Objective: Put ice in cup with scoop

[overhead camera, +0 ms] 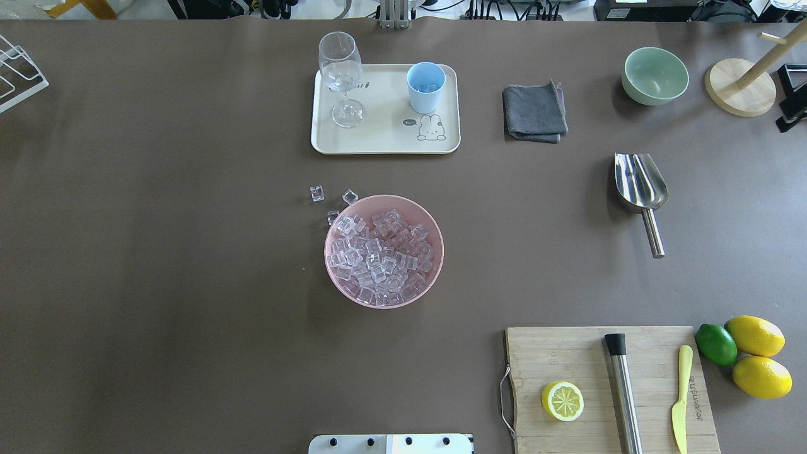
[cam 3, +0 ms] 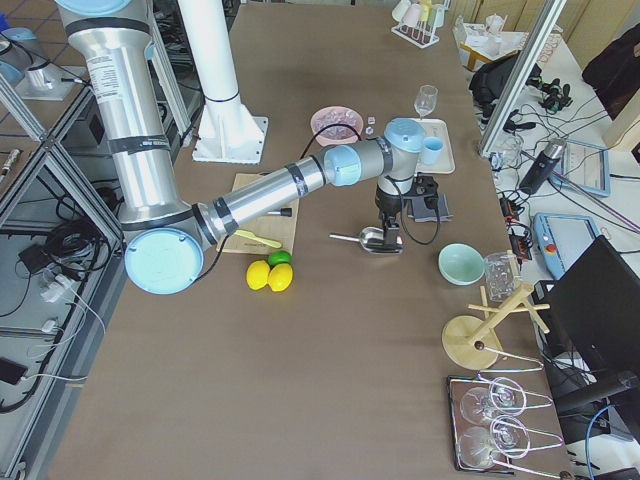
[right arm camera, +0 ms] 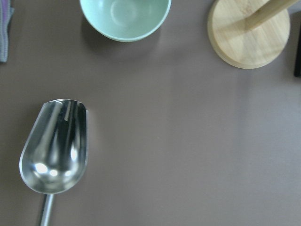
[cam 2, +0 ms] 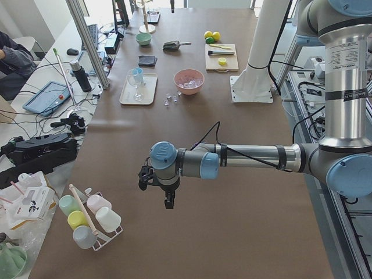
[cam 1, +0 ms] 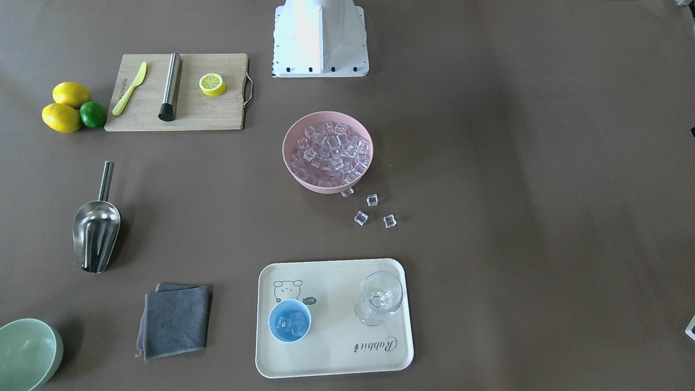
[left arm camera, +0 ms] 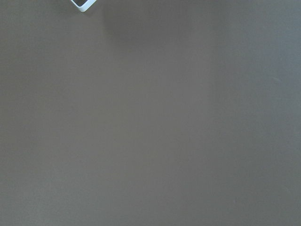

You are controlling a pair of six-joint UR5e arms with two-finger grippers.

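The steel scoop (cam 1: 96, 233) lies empty on the brown table, its handle toward the robot; the right wrist view shows the scoop (right arm camera: 54, 150) from above. Ice fills a pink bowl (overhead camera: 383, 252) at the table's middle, and several loose cubes (cam 1: 372, 200) lie beside it. The light-blue cup (cam 1: 289, 320) stands on a cream tray (cam 1: 380, 358) with a few ice cubes inside. My right gripper (cam 3: 388, 232) hangs high and off to the side of the scoop; I cannot tell whether it is open or shut. My left gripper (cam 2: 169, 202) hovers over bare table near the white cup rack; its state cannot be told either.
A stemmed glass (cam 1: 380, 297) shares the tray. A grey cloth (cam 1: 175, 320) and a pale green bowl (cam 1: 27, 353) lie near the scoop. A cutting board (cam 1: 179, 92) holds a lemon half, a yellow knife and a steel cylinder; lemons and a lime (cam 1: 73, 107) sit beside it.
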